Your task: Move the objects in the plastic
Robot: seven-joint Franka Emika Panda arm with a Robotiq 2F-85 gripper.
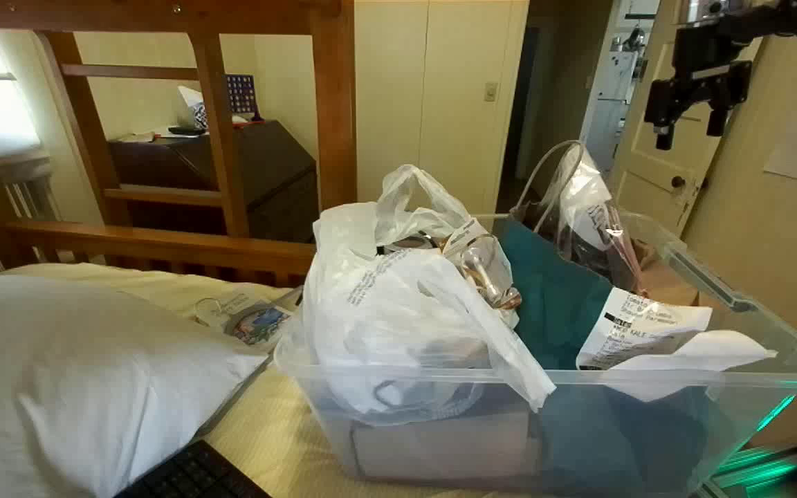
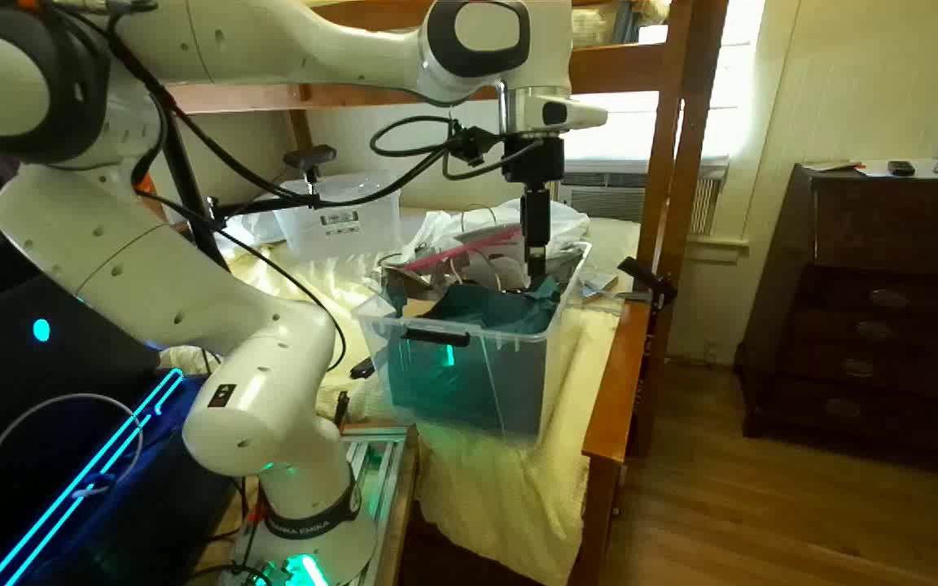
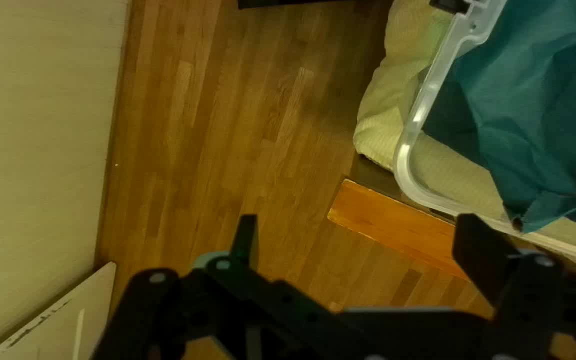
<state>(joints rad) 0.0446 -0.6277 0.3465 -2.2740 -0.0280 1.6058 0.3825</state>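
The white translucent plastic bag (image 1: 371, 311) with loop handles stands in one end of the clear storage tub (image 1: 412, 377). A clear-wrapped item with brown parts (image 1: 485, 273) and a dark round-edged item (image 1: 409, 242) show in its mouth. Crinkled white plastic also shows at the tub's far end in an exterior view (image 2: 436, 232). My gripper (image 1: 690, 131) is open and empty, in the air just outside the tub's opposite end. It also shows in an exterior view (image 2: 536, 264). In the wrist view the open fingers (image 3: 355, 222) have floor and a wooden rail between them; the plastic bag is out of view there.
The tub also holds a teal bag (image 1: 544, 297), receipts (image 1: 647, 325) and a clear bag with a loop handle (image 1: 582, 221). A pillow (image 1: 94, 373) and keyboard (image 1: 194, 474) lie beside it. A bed rail (image 3: 393, 227) and clamp (image 2: 648, 281) stand near.
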